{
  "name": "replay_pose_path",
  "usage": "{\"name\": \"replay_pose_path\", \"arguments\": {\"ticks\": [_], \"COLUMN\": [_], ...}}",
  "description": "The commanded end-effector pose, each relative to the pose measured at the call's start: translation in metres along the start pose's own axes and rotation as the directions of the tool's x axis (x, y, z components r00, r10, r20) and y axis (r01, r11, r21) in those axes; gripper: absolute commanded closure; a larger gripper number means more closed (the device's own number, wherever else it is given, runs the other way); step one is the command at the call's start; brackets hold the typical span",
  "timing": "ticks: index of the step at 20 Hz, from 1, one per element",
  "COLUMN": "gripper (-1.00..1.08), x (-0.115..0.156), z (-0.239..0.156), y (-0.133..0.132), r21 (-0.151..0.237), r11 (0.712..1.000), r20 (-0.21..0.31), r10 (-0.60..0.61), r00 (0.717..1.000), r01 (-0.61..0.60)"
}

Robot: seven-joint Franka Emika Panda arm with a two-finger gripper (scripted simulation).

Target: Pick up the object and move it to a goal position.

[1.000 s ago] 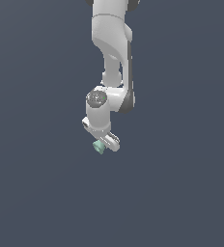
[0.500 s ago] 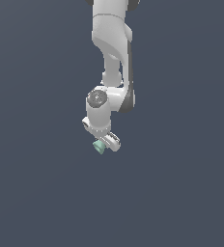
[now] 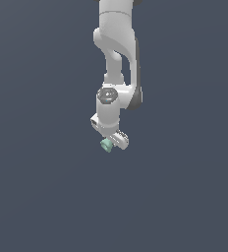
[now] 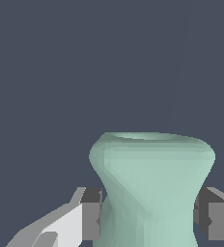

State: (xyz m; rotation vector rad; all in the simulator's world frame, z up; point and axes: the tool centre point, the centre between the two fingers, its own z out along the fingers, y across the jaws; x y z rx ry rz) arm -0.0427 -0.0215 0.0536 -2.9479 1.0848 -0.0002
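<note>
Dark backdrop, downward arm [image 3: 115,59], tool [image 3: 112,143] around spool [image 4: 151,185]

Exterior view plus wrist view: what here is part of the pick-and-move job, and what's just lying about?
Part of the job:
- mint-green spool, narrow waist between the pads
- gripper, a finger pad at each side of the spool's waist; contact looks likely but tiny gaps can't be ruled out

Lying about:
- nothing else visible; only plain dark background in both views, no goal marker shown
</note>
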Motion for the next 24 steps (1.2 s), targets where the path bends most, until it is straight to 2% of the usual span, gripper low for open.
{"name": "replay_pose_path", "arguments": {"ticks": [1, 8, 14, 19, 24], "gripper": [1.08, 1.08, 1.08, 1.08, 1.08], "x": [-0.017, -0.080, -0.120, -0.138, -0.138], "z": [-0.001, -0.002, -0.003, -0.004, -0.004], "y": [-0.003, -0.012, -0.019, -0.023, -0.024], "r21": [0.000, 0.000, 0.000, 0.000, -0.001], "r11": [1.000, 1.000, 1.000, 1.000, 1.000], "r20": [0.000, 0.000, 0.000, 0.000, 0.000], "r10": [-0.001, -0.001, -0.001, -0.001, 0.000], "r00": [1.000, 1.000, 1.000, 1.000, 1.000], "r01": [0.001, 0.001, 0.001, 0.001, 0.000]}}
